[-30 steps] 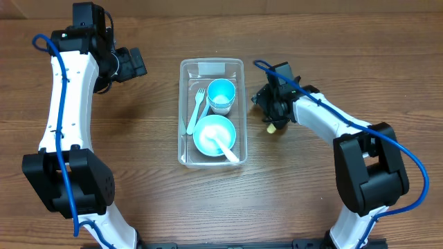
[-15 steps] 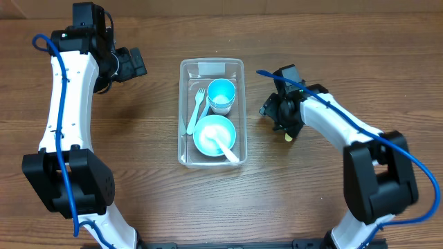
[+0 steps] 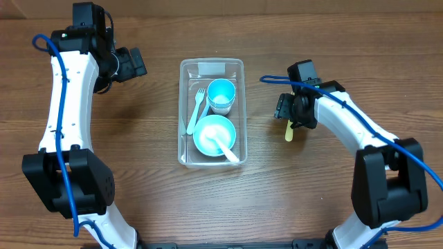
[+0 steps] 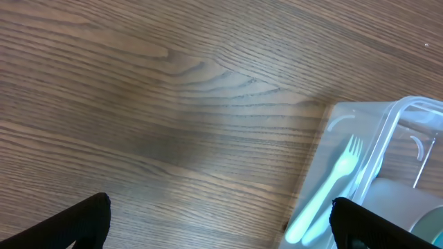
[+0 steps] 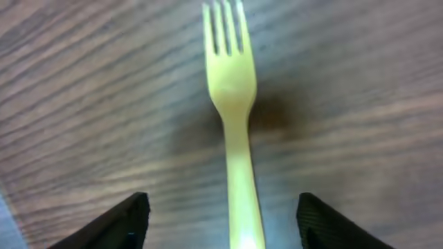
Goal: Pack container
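The clear plastic container [image 3: 184, 104] sits mid-table, holding a teal cup [image 3: 221, 93], a teal bowl [image 3: 213, 133] with a white spoon [image 3: 228, 150], and pale utensils [image 3: 196, 109]. Its corner with the pale fork [image 4: 331, 185] shows in the left wrist view. A yellow fork [image 3: 289, 131] lies on the table right of the container. My right gripper [image 3: 293, 119] is open just above it, fingers [image 5: 123, 223] either side of the fork's handle [image 5: 235, 138], not touching. My left gripper [image 3: 136, 62] is open and empty, left of the container.
The wooden table [image 3: 138, 187] surrounds the container. Blue cables run along both arms.
My right gripper has moved right, away from the container, and now hangs over the yellow fork. The left arm has not moved.
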{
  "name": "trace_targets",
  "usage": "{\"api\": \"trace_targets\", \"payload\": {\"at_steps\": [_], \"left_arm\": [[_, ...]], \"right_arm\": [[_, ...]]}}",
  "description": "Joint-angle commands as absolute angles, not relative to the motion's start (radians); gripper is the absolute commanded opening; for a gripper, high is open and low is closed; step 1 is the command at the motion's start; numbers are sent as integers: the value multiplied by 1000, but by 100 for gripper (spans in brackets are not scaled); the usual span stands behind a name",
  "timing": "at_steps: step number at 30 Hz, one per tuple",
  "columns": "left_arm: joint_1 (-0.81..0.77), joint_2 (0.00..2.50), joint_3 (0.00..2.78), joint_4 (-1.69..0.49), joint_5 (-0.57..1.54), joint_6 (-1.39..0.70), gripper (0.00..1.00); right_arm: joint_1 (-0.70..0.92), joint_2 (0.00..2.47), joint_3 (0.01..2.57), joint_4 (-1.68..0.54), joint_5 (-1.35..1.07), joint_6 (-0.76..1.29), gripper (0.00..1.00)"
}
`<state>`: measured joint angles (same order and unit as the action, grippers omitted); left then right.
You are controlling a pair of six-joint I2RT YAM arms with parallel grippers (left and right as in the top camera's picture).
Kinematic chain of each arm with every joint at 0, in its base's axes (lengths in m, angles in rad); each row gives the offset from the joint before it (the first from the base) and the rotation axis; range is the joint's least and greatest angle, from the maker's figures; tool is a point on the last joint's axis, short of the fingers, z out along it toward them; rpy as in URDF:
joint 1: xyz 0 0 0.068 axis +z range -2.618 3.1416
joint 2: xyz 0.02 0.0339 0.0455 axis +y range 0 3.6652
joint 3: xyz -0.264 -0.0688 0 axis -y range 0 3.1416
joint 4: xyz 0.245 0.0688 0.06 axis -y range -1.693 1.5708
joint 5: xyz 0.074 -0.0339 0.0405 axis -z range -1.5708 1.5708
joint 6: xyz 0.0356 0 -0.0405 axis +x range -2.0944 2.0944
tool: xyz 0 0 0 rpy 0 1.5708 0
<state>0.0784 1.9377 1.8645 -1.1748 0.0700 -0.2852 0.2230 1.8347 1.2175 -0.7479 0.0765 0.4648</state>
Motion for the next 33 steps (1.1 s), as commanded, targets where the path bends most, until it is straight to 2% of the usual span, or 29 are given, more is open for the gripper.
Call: {"api": "trace_targets", "payload": {"at_steps": [1, 11, 14, 16, 19, 23, 28, 33], "left_arm": [[78, 1948, 1887, -1172, 70, -269, 100], [78, 1948, 1887, -1172, 70, -269, 100], [78, 1948, 1887, -1172, 70, -269, 100], [78, 1949, 1887, -1172, 70, -269, 100], [78, 1948, 1887, -1172, 70, -269, 100], [78, 1948, 1887, -1172, 70, -269, 100], [78, 1949, 1887, -1172, 70, -269, 100], [78, 1948, 1887, -1172, 70, -269, 100]], "right_arm": [[220, 1847, 1232, -706, 95, 425, 68], [219, 1924, 1153, -569, 147, 421, 67], [219, 1950, 1147, -550, 148, 417, 63], [219, 1960, 1134, -529, 158, 418, 55], [219, 1960, 1115, -522, 157, 418, 49], [219, 1960, 1115, -528, 157, 415, 46], [219, 1960, 1115, -530, 158, 386, 26], [219, 1960, 1115, -554, 180, 350, 25]]}}
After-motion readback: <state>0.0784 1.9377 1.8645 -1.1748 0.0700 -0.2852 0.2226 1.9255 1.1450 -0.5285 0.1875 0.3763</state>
